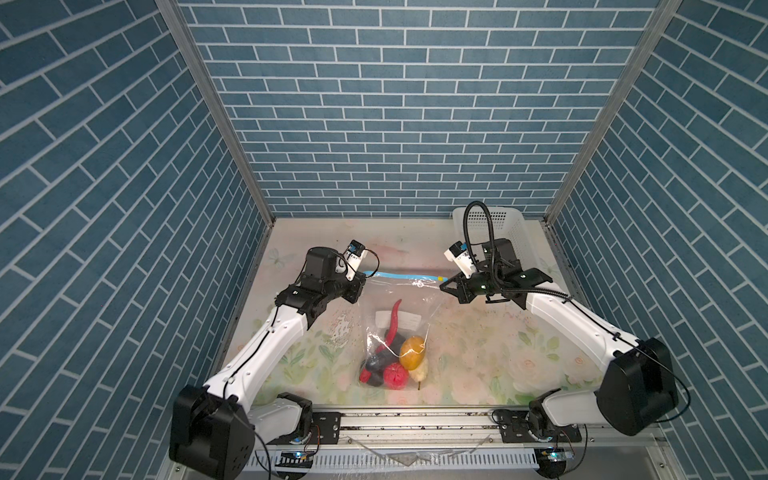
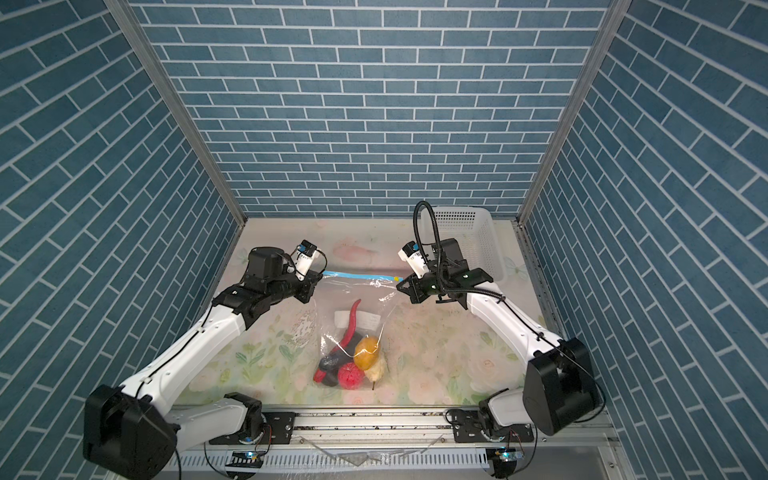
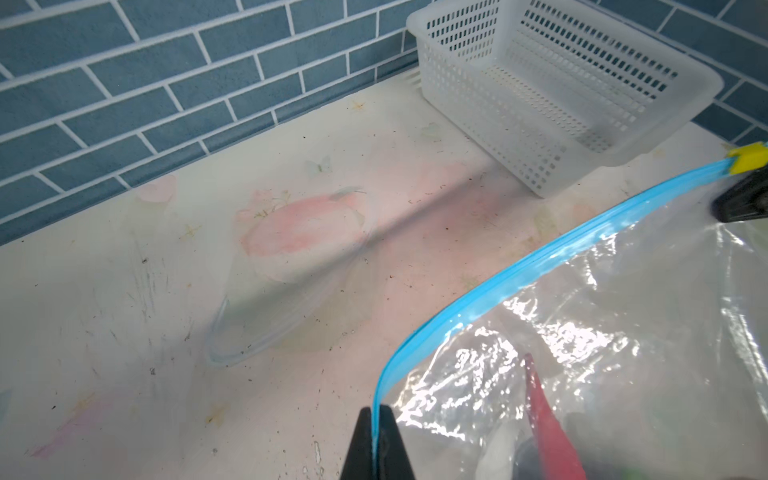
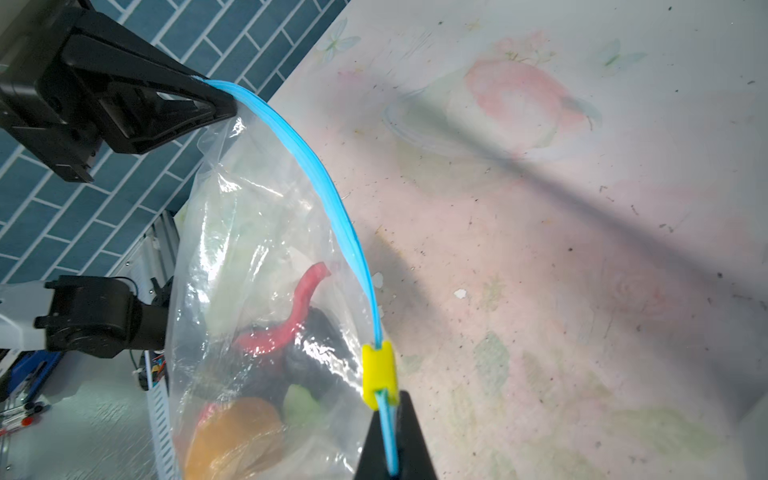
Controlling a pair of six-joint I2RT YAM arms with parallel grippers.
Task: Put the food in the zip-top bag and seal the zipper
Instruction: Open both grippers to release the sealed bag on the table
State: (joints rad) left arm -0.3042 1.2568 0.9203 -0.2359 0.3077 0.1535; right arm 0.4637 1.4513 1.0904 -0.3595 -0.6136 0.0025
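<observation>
The clear zip-top bag (image 1: 399,307) (image 2: 357,303) hangs between my two grippers, its bottom resting on the table. Inside lies the food (image 1: 395,357) (image 2: 353,361): a red chili (image 1: 395,320), an orange lump (image 1: 412,353), a pink lump (image 1: 394,376), dark and cream pieces. The light-blue zipper (image 1: 399,276) (image 3: 519,266) (image 4: 320,183) runs taut across the top. My left gripper (image 1: 360,279) (image 3: 377,440) is shut on its left end. My right gripper (image 1: 445,286) (image 4: 390,440) is shut on its right end, just beside the yellow slider (image 4: 377,374) (image 3: 748,158).
A white perforated basket (image 1: 515,232) (image 3: 561,83) stands at the back right corner, behind my right arm. Blue brick walls close the back and sides. A metal rail (image 1: 415,419) runs along the table's front edge.
</observation>
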